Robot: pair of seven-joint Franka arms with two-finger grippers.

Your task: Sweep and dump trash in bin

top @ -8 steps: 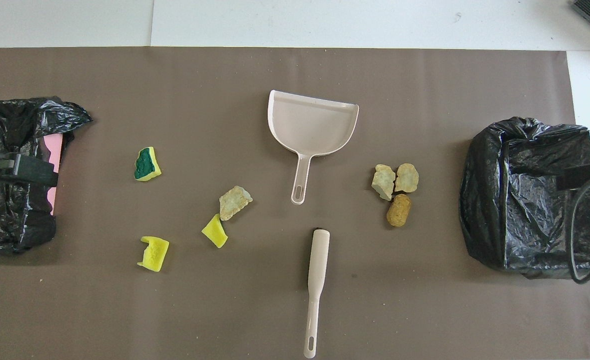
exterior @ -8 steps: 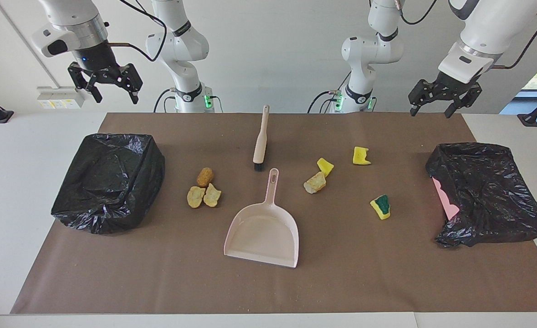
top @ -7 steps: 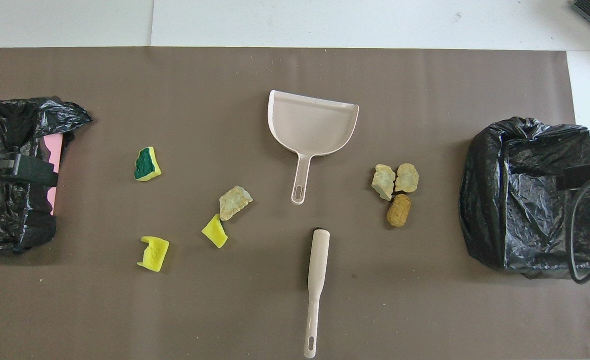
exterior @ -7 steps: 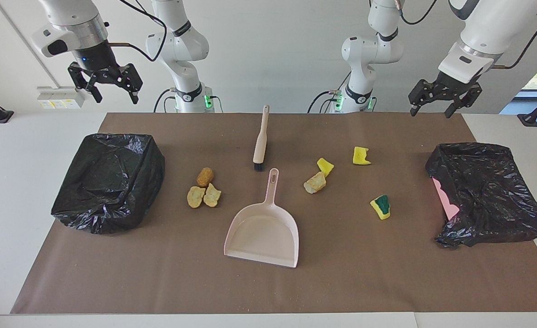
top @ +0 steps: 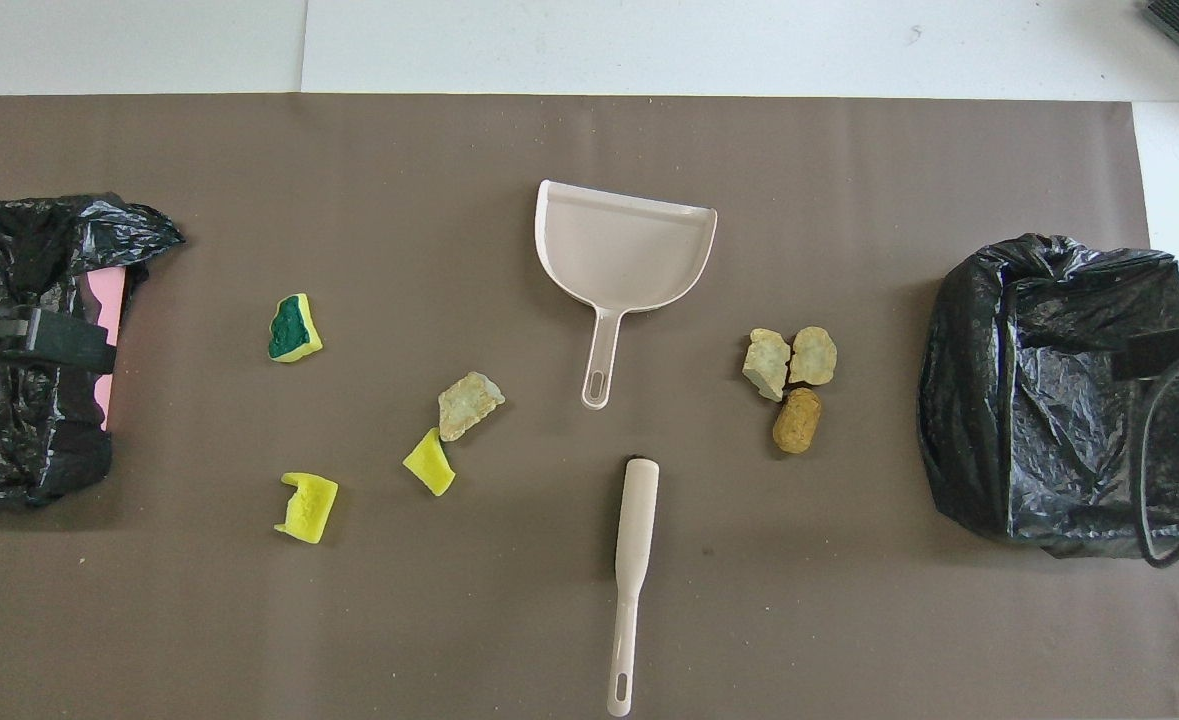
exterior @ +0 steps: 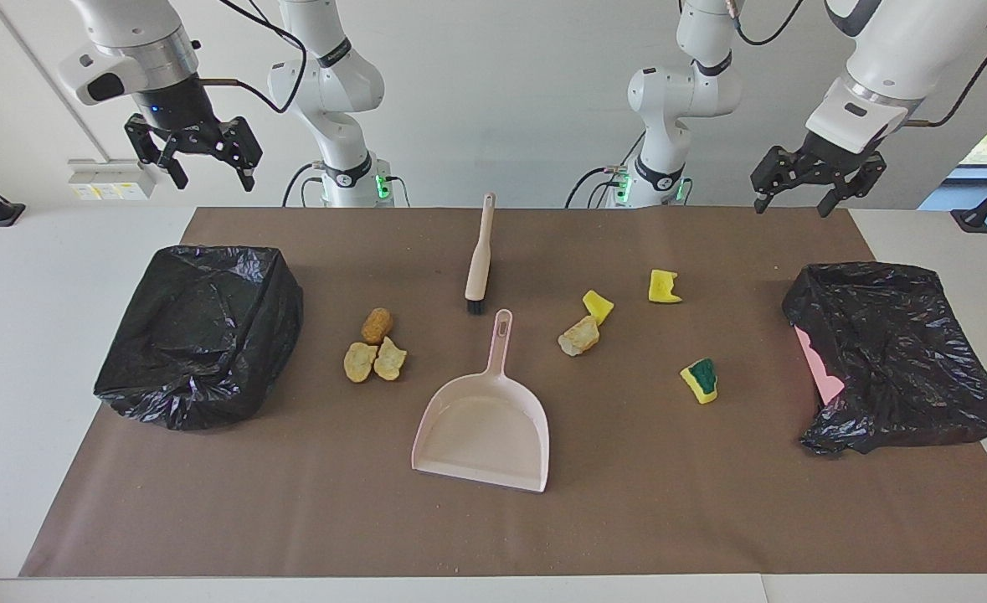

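The trash lies scattered on the brown mat: a cluster of three bread lumps (exterior: 374, 345) (top: 791, 385), a single bread lump (exterior: 579, 335) (top: 469, 404), two yellow sponge scraps (exterior: 598, 306) (exterior: 663, 286) and a green-faced scrap (exterior: 701, 379) (top: 294, 328). The pink dustpan (exterior: 483, 427) (top: 625, 250) rests mid-mat, its handle toward the robots. The brush (exterior: 479, 260) (top: 633, 560) lies nearer to the robots than the dustpan. My right gripper (exterior: 213, 180) hangs open high over the bin (exterior: 208, 352) at its end. My left gripper (exterior: 792, 205) hangs open high over the other bin (exterior: 903, 377). Neither holds anything.
Both bins are lined with crumpled black bags; the one at the left arm's end (top: 29, 440) shows a pink wall. Fine crumbs speckle the mat (exterior: 292, 519). White table surrounds the mat.
Neither gripper has moved. Nothing on the mat has moved.
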